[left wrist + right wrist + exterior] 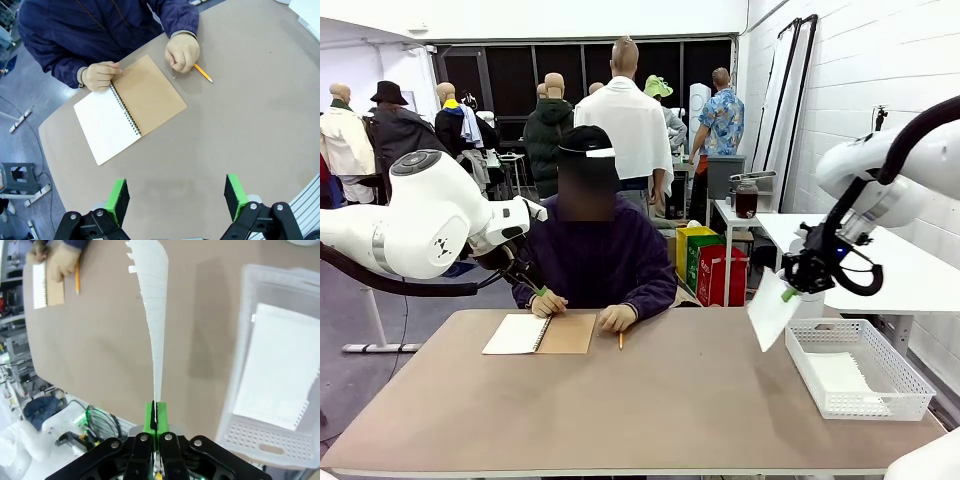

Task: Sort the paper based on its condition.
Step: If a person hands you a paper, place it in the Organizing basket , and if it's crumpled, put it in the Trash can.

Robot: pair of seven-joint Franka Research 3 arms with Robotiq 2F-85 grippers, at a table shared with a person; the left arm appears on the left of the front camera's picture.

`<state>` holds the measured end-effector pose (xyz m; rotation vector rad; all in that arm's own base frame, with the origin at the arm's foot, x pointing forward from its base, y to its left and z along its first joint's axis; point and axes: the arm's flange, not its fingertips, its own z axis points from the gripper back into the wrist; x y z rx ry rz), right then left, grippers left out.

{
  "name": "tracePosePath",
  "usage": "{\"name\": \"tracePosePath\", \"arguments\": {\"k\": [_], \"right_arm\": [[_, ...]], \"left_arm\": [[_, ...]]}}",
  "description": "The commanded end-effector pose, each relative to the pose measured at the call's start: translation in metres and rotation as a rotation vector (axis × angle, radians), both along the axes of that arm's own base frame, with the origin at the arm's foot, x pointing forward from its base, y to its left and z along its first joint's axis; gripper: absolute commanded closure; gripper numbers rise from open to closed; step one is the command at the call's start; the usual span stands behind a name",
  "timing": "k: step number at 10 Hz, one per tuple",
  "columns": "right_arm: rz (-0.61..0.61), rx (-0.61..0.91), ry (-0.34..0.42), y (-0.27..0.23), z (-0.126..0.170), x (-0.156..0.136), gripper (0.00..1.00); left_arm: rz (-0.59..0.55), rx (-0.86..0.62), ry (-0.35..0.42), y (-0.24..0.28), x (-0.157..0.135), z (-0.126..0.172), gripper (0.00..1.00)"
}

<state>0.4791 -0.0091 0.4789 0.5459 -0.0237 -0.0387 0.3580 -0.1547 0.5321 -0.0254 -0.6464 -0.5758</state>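
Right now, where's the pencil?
Front view: the pencil lies on the table's far side by the person's hand, just right of the notebook.

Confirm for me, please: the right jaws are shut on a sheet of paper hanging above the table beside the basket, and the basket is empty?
Not quite: the basket already holds a sheet, as the right wrist view shows. The rest stands: the right gripper is shut on a sheet of paper beside the basket.

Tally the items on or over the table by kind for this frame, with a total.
Loose paper sheets: 2, one held by the right gripper, one in the basket
Basket: 1
Notebook: 1
Pencil: 1
Total: 5
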Motion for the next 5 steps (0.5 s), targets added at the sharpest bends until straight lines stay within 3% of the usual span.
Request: {"name": "tracePosePath", "arguments": {"k": [1,5], "right_arm": [[-0.045,-0.042,-0.027,-0.019,-0.009,-0.021,1.0],[0.007,-0.104,-0.047,-0.059,-0.024,-0.027,1.0]], "left_arm": [[-0.001,0.003,-0.01,0.001,0.001,-0.001,0.0],[-0.001,0.003,-0.01,0.001,0.001,-0.001,0.0]]}}
